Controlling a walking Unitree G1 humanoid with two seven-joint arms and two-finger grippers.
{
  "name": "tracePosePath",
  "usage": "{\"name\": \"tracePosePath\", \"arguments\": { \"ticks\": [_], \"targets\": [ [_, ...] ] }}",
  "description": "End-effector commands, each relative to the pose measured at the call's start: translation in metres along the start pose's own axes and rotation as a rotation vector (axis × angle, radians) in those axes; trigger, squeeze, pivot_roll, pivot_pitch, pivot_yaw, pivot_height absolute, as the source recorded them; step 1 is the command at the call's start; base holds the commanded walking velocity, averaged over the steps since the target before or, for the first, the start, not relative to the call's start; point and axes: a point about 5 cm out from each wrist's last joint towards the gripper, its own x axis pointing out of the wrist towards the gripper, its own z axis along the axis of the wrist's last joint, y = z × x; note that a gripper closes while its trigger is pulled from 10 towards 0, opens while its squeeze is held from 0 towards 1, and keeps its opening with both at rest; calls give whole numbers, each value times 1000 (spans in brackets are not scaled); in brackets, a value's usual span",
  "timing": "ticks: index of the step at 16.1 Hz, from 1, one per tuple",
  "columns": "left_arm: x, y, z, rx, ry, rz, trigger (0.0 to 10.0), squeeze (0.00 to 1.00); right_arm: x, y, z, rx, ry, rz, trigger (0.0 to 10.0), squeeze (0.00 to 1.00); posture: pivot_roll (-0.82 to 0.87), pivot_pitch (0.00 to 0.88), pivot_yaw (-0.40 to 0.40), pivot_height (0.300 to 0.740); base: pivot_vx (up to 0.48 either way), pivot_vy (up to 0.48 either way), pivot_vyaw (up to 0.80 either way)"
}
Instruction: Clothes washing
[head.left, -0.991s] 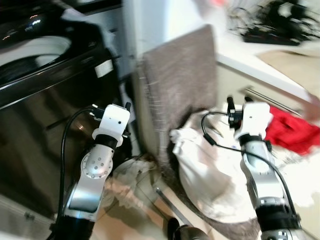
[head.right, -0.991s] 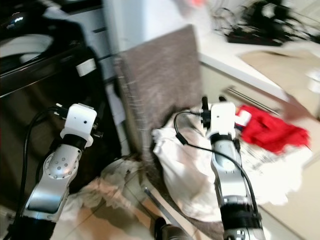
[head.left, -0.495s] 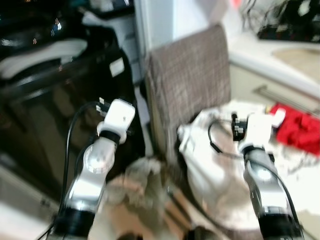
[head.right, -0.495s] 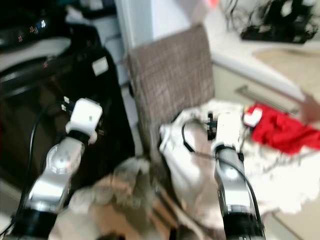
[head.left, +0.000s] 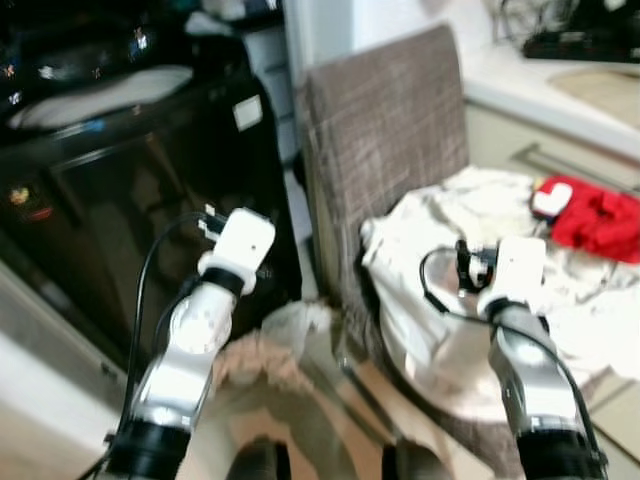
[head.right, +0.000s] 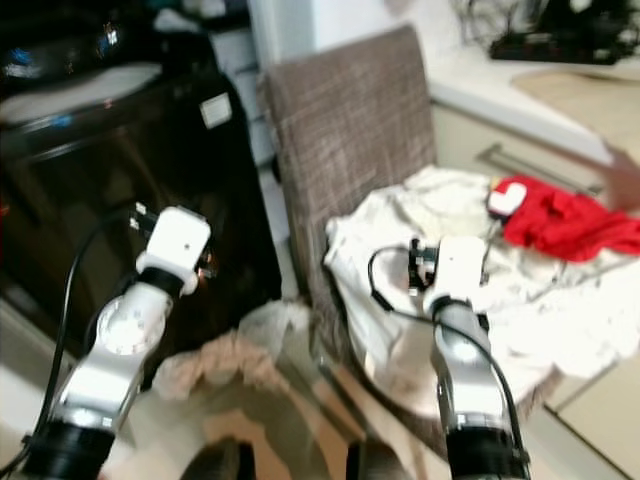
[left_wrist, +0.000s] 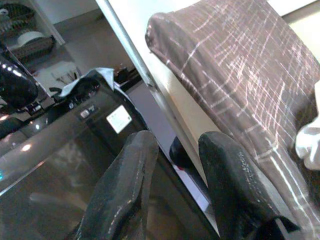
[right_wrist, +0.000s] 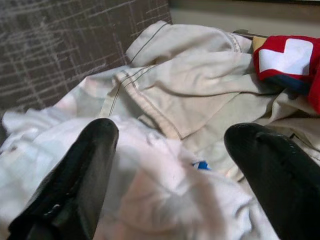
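A heap of white clothes (head.left: 455, 235) lies on the seat of a chair with a brown woven back (head.left: 385, 140). A red garment with a white patch (head.left: 595, 215) rests at the heap's far right. My right gripper (right_wrist: 170, 137) hovers just above the white clothes, open wide with nothing between its fingers (right_wrist: 80, 170). The black washing machine (head.left: 110, 190) stands at the left, its top opening showing pale. My left gripper (left_wrist: 177, 145) is held up between the machine and the chair back, its fingers a little apart and empty.
A beige cloth (head.left: 270, 345) lies crumpled on the floor between the machine and the chair. Behind the chair runs a white counter (head.left: 560, 90) with dark cables (head.left: 585, 40) and a drawer handle (head.left: 565, 165) below. My feet (head.left: 260, 465) show at the bottom edge.
The camera has moved, and the whole picture has shifted. Against the red garment, my right gripper has sunk lower over the white clothes. The left arm keeps its pose.
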Motion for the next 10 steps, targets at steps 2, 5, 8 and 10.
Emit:
{"name": "tracePosePath", "arguments": {
  "ticks": [2, 5, 8, 10],
  "targets": [
    [1, 2, 5, -2, -24, -21, 10000, 0, 4, -1, 3, -37, -3, -29, 10000, 1000, -135, 49, 66, 679, 371, -300, 0],
    [2, 3, 7, -21, -33, -11, 10000, 0, 8, -4, 12, -2, -38, -48, 10000, 0, -132, 51, 72, 679, 262, -179, 0],
    [4, 5, 5, -16, -17, 4, 10000, 0, 12, -5, 20, 131, -47, -56, 10000, 0, -132, 43, 71, 679, 0, 0, 0],
    [5, 6, 5, -28, -19, 11, 10000, 0, 17, -4, 27, 227, -51, -45, 10000, 0, -133, 41, 68, 679, 0, 0, 0]
  ]
}}
